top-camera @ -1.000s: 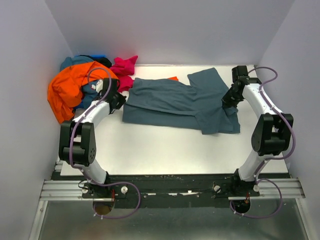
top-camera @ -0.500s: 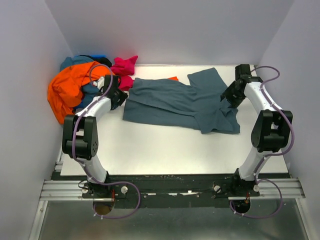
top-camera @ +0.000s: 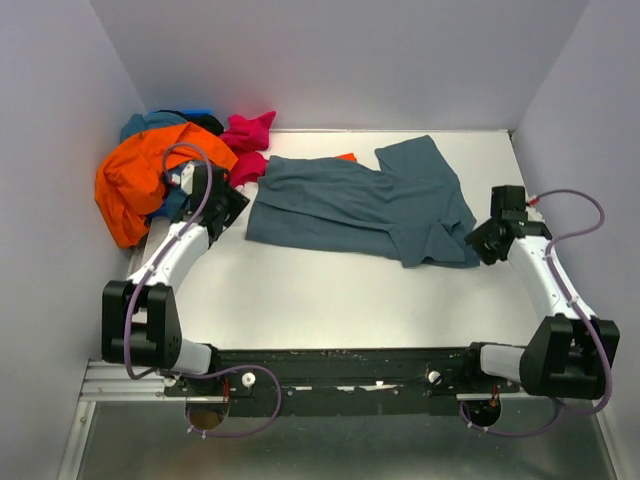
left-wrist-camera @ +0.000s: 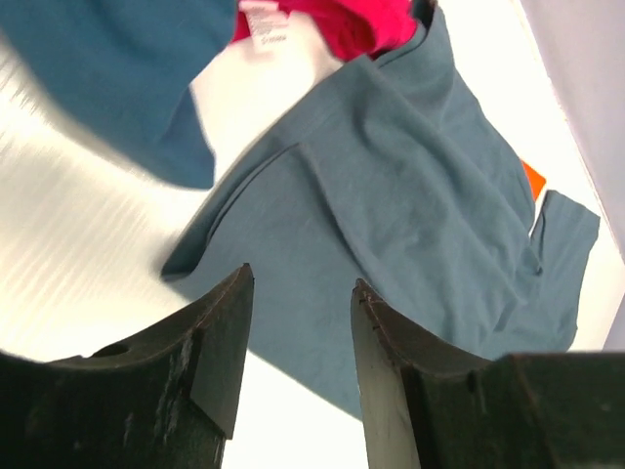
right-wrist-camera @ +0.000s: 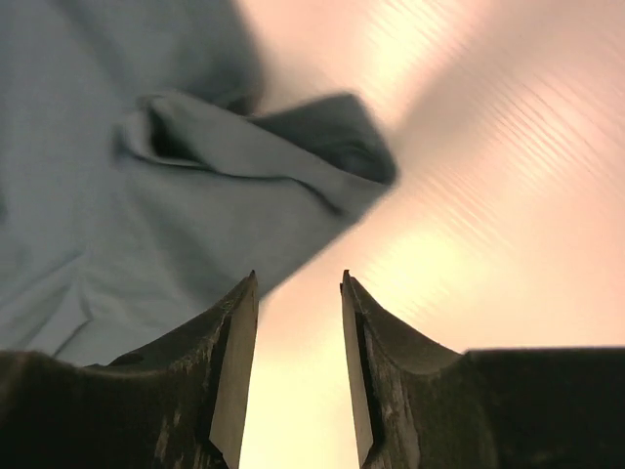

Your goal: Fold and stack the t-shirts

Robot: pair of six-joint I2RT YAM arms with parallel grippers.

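L arm, R arm now further from slate tee; jaws ajar, empty

The white worktop is carrying a slate blue-grey t-shirt, which is lying creased and loosely spread across its far half. A scrap of orange-red cloth is peeking from under the shirt's far edge. An orange t-shirt and a magenta pink t-shirt are lying heaped at the far left corner.

A slate blue-grey t-shirt, orange t-shirt, magenta t-shirt, white table.
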